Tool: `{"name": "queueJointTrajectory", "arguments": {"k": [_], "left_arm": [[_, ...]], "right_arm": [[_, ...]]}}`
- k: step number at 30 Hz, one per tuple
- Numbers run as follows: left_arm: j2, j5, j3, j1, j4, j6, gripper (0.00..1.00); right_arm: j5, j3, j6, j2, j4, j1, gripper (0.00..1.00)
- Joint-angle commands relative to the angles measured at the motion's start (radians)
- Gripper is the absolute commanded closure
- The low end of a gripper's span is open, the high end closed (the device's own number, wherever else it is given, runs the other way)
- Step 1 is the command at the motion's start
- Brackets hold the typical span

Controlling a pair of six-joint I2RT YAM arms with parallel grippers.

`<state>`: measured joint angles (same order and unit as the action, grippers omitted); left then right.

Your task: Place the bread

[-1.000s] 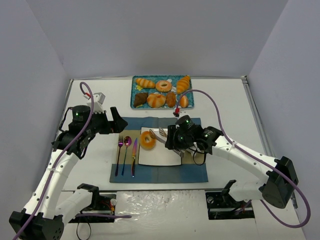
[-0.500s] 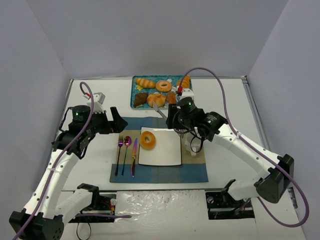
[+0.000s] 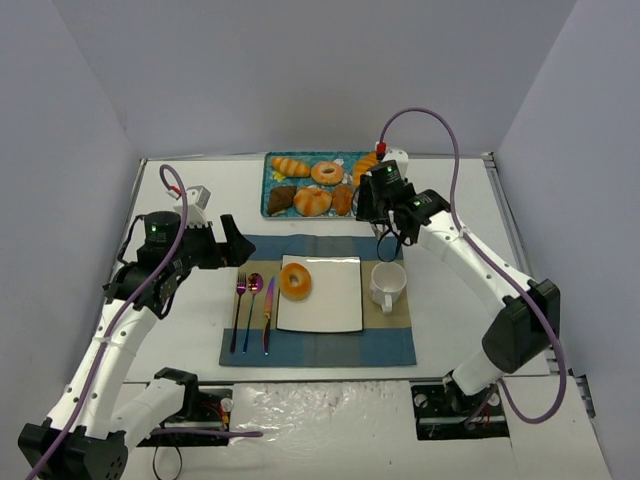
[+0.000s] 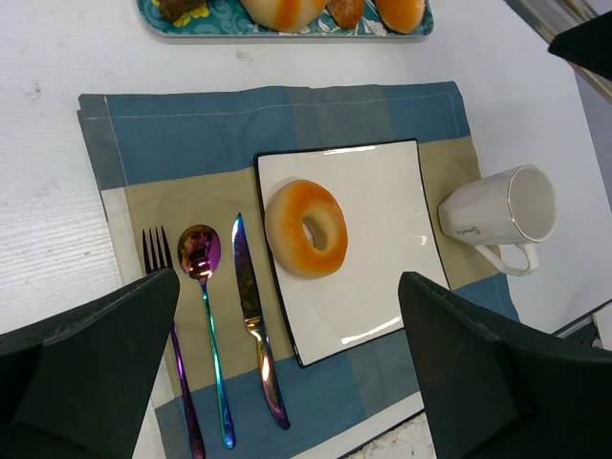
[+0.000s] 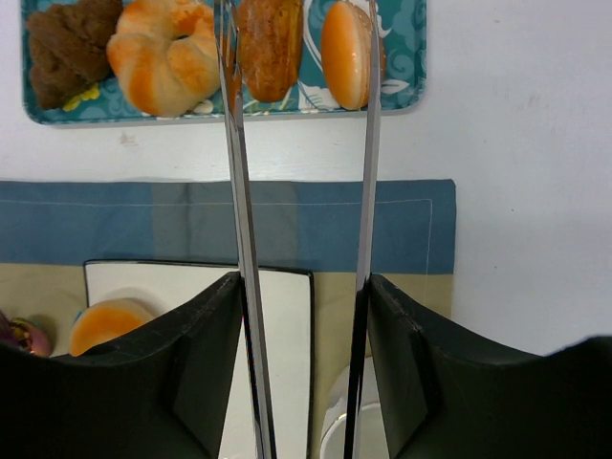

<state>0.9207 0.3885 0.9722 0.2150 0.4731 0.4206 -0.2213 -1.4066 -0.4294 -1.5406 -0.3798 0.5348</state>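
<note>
Left gripper (image 3: 233, 243) hung over the far-left corner of the placemat (image 3: 320, 345), jaws spread wide, nothing in them. Fork (image 3: 239, 300), spoon (image 3: 254, 290) and knife (image 3: 268, 310) lay along the placemat's left side. Bread (image 3: 296, 281), a ring, lay flat with its hole up on the left half of the plate (image 3: 335, 300); round, no long axis to note. Open plate surface ran from the bread to the plate's right edge. Mug (image 3: 386, 285) stood just off that edge. Right gripper (image 3: 372, 205) hovered well apart from the bread, far-right of it, at the near-right corner of the tray (image 3: 272, 185), clamped on tongs (image 5: 244, 239) with blades apart; tips out of frame
</note>
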Motion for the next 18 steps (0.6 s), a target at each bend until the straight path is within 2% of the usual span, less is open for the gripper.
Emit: {"name": "queueJointTrajectory", "arguments": {"k": [1, 18], "left_arm": [[-0.016, 0.009, 0.019, 0.004, -0.057, -0.013, 0.03], [-0.010, 0.009, 0.017, 0.004, -0.057, -0.013, 0.03]], "right_arm": [[-0.023, -0.037, 0.029, -0.067, 0.045, -0.034, 0.51], [0.066, 0.020, 0.040, -0.191, 0.144, -0.122, 0.51]]}}
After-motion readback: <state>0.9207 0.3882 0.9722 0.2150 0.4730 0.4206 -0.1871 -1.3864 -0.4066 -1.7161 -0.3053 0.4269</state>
